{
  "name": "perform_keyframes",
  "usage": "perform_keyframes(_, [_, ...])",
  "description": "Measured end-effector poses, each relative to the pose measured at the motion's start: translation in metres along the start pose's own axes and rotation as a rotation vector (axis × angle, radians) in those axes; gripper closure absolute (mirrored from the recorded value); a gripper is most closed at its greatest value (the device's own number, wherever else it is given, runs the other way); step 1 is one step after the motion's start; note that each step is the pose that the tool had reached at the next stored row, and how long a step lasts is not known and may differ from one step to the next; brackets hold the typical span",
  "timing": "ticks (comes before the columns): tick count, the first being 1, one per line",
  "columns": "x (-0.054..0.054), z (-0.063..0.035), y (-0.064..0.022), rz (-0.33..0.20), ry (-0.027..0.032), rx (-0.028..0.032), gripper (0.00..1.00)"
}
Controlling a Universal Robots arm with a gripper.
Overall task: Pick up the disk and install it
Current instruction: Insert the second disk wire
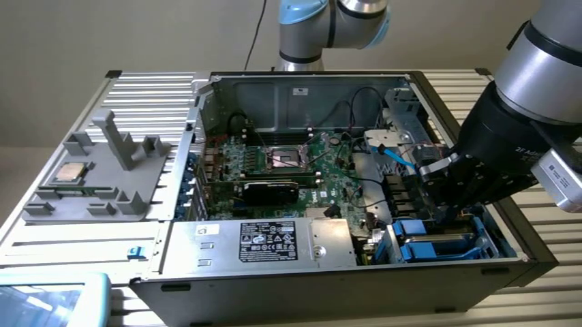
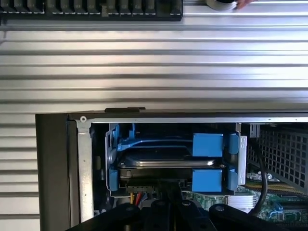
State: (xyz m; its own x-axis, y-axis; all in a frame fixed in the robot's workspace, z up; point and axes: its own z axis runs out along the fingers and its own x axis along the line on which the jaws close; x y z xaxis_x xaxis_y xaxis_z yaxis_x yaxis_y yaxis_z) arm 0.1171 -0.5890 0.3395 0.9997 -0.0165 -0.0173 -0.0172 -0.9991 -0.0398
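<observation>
Ribbed silver metal forms the surface (image 1: 54, 252) under the open computer case (image 1: 318, 286), before a plain beige wall (image 1: 109, 34). The disk (image 2: 166, 161) sits in its blue bay at the case's corner, the claw (image 1: 446, 214) just above; its jaws are shut.

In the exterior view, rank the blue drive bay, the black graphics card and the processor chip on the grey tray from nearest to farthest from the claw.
1. Blue drive bay, just below the claw.
2. Black graphics card, mid-case, toward the exterior view's left.
3. Processor chip, on the grey tray outside the case, far left.
</observation>
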Motion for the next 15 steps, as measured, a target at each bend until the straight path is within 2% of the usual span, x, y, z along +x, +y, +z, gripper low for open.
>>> perform_keyframes(5, [0.0, -0.0008, 0.0015, -0.004, -0.0011, 0.0099, 0.89])
perform_keyframes(6, [0.0, -0.0038, 0.0017, -0.004, -0.0029, 0.0099, 0.89])
perform_keyframes(8, [0.001, -0.0103, 0.0022, -0.004, -0.0101, 0.0094, 0.89])
perform_keyframes(10, [0.003, -0.0122, 0.0035, -0.004, -0.0144, 0.0094, 0.89])
perform_keyframes(15, [0.017, -0.0128, 0.0088, -0.004, -0.0163, 0.0096, 0.89])
